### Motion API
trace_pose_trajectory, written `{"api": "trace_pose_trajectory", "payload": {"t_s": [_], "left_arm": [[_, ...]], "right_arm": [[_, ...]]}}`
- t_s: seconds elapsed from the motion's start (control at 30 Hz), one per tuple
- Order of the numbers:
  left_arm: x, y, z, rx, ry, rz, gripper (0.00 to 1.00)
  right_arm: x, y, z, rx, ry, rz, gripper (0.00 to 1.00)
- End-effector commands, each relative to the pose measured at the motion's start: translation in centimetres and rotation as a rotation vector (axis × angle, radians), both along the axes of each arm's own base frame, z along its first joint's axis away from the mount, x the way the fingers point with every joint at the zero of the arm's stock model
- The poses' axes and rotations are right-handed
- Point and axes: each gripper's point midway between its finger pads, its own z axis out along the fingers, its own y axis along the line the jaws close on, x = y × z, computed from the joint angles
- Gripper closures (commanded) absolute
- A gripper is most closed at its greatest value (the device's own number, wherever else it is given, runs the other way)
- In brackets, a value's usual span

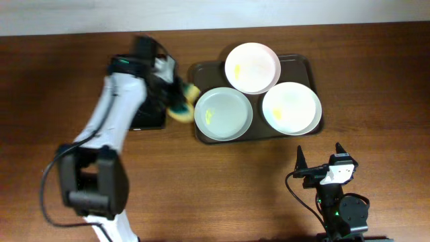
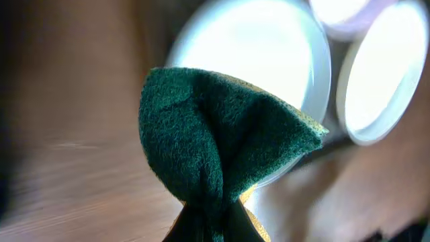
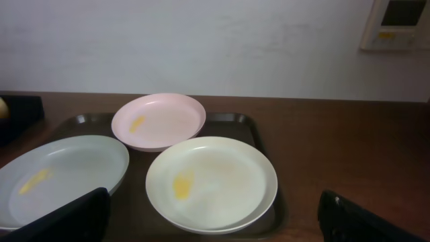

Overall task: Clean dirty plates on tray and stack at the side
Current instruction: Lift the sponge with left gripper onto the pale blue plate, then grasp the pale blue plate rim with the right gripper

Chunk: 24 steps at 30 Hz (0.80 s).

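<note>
Three round plates sit on the dark brown tray (image 1: 201,69): a pale bluish one (image 1: 224,113) at front left, a pinkish one (image 1: 252,67) at the back, a cream one (image 1: 291,109) at the right. Each has a yellow smear. My left gripper (image 1: 176,99) is shut on a green and yellow sponge (image 2: 215,154) just left of the tray, beside the bluish plate (image 2: 269,60). My right gripper (image 1: 319,161) is open and empty, in front of the tray. Its view shows the cream plate (image 3: 211,181), pink plate (image 3: 159,121) and bluish plate (image 3: 60,171).
A smaller glossy black tray (image 1: 149,114) lies left of the brown tray, under my left arm. Bare wooden table (image 1: 222,188) lies in front of the tray and to its right.
</note>
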Motion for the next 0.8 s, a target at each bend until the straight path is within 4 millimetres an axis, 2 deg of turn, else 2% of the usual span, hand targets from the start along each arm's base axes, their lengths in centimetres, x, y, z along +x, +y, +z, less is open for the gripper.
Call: {"api": "trace_pose_trajectory", "payload": {"t_s": [0.0, 0.07, 0.13, 0.23, 0.27, 0.43, 0.47, 0.5, 0.6, 0.67, 0.77], "left_arm": [[-2.6, -6.3, -0.7, -0.082, 0.009, -0.143, 1.00], [-3.2, -7.6, -1.7, -0.043, 0.008, -0.148, 1.00], [-3.4, -8.1, -2.5, 0.040, 0.002, -0.100, 1.00], [-3.1, -9.6, -2.7, 0.106, -0.062, -0.074, 1.00], [-2.8, -10.5, -2.8, 0.127, -0.101, -0.066, 1.00], [-1.5, -9.8, -3.3, 0.269, -0.187, 0.066, 1.00], [-1.1, -10.0, -3.4, 0.264, -0.197, 0.070, 1.00], [-0.7, -10.2, -3.5, 0.255, -0.210, 0.073, 1.00], [-0.4, -10.4, -3.9, 0.253, -0.214, 0.074, 1.00], [-0.4, -10.4, -4.0, 0.255, -0.211, 0.073, 1.00], [-0.2, -10.1, -4.1, 0.264, -0.216, 0.081, 1.00]], "right_arm": [[0.0, -0.1, -0.3, 0.001, 0.006, -0.005, 0.02], [0.0, -0.1, -0.3, 0.001, 0.006, -0.005, 0.02], [0.0, -0.1, -0.3, 0.001, 0.006, -0.005, 0.02], [0.0, -0.1, -0.3, 0.001, 0.005, -0.005, 0.02], [0.1, -0.1, 1.0, 0.006, -0.047, -0.003, 0.01], [-0.5, 3.5, 3.2, 0.215, -0.105, 0.207, 0.02], [-0.9, 4.5, 4.2, 0.249, -0.134, 0.270, 0.02], [-1.7, 5.7, 6.6, 0.235, -0.229, 0.356, 0.02], [-2.7, 5.3, 10.8, 0.218, -0.341, 0.349, 0.02], [-2.8, 4.3, 13.0, 0.168, -0.317, 0.284, 0.02], [-2.3, 2.7, 16.0, 0.050, -0.136, 0.187, 0.01]]}}
